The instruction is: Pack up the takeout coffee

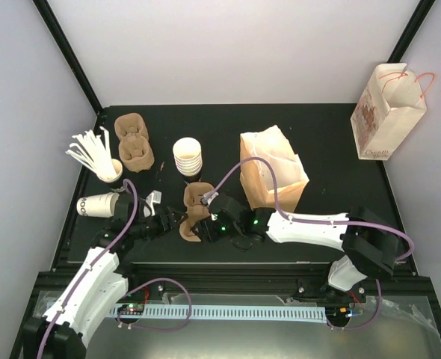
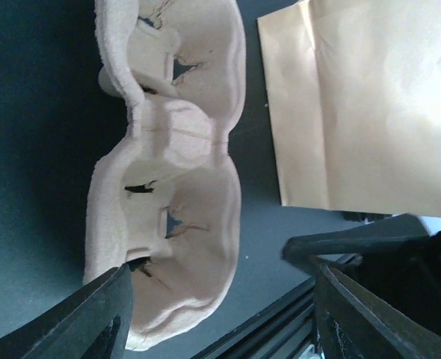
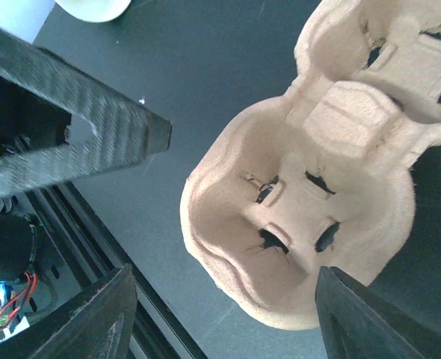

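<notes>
Left hand (image 2: 220,299) and right hand (image 3: 224,277), both wide open and empty, flank the cup carrier (image 1: 194,212) by the bench's (image 1: 325,134) front edge. A paper bag (image 1: 288,168) crowds its right.

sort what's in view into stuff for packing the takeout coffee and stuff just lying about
For the job:
stack of white cups
white cup on its side
pulp carrier at the front
open brown bag

Lying about, probably:
spare carriers at the back
white stirrers
printed bag at far right
</notes>
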You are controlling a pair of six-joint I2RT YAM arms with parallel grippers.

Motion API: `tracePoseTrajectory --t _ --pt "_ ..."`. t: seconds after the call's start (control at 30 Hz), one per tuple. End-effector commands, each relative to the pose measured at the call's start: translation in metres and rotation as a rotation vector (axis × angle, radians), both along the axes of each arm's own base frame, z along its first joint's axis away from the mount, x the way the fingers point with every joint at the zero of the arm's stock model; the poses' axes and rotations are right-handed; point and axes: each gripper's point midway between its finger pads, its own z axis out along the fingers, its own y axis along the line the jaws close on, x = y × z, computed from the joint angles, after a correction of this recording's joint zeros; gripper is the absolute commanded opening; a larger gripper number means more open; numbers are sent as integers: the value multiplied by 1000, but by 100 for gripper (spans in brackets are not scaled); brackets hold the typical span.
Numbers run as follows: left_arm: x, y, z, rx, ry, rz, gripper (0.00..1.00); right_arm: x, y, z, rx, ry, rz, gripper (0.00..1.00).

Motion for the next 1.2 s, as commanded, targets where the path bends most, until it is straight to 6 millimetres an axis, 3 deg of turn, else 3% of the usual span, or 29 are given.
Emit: tracePoseTrajectory --t 0.0,0.27,0.67,1.0,1.17 --pt "1 1 7 58 -39 -42 68 5 -14 12 3 1 -29 68" --pt "0 -9 8 76 -47 -89 63 15 -39 5 -71 3 -124 68" --pt "10 -22 -14 241 -31 -157 62 30 -43 -23 -103 109 -248 70" --pt "3 0 -54 375 111 -98 60 27 -44 -39 -122 132 -242 70" --pt "2 7 -60 398 128 -69 57 27 -42 -39 -120 134 -233 73"
